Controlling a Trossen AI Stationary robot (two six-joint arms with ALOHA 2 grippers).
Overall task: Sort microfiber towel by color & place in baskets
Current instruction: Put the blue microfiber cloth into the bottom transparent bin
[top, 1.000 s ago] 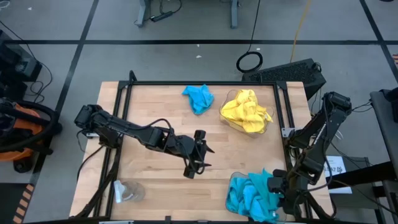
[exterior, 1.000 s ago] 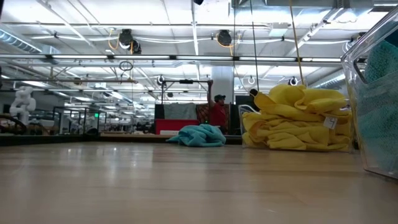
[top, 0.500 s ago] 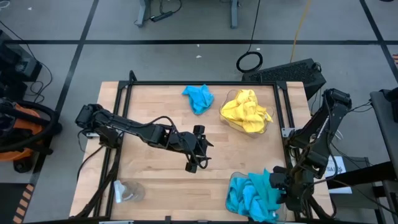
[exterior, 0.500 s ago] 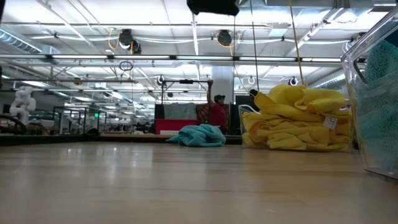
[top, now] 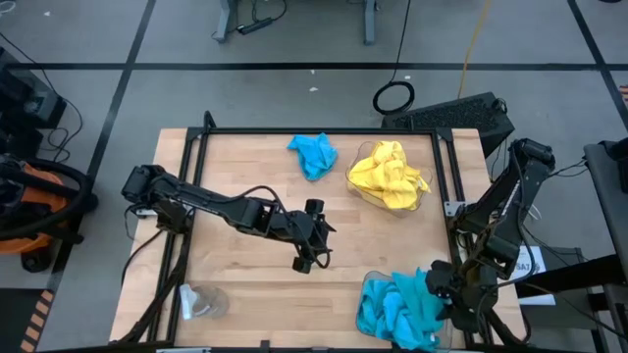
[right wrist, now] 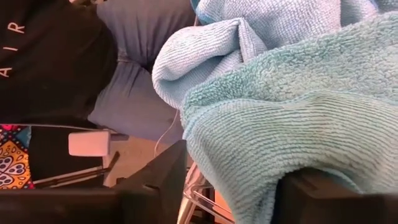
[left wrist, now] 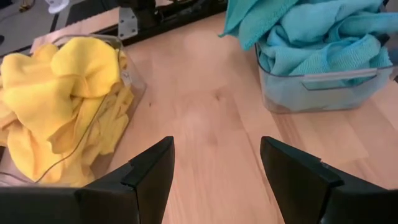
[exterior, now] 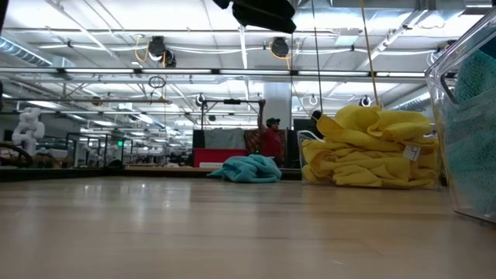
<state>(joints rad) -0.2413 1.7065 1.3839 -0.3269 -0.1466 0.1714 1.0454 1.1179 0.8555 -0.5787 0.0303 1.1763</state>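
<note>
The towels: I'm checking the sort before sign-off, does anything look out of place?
One turquoise towel lies loose on the table, outside both baskets. The blue basket is overfilled, with towels spilling over its rim beside the right gripper.

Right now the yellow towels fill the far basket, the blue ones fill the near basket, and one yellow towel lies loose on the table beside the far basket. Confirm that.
Not quite. The loose towel on the table is blue, not yellow, as the high view shows. The rest stands: yellow towels fill the far basket, blue towels fill the near basket.
</note>
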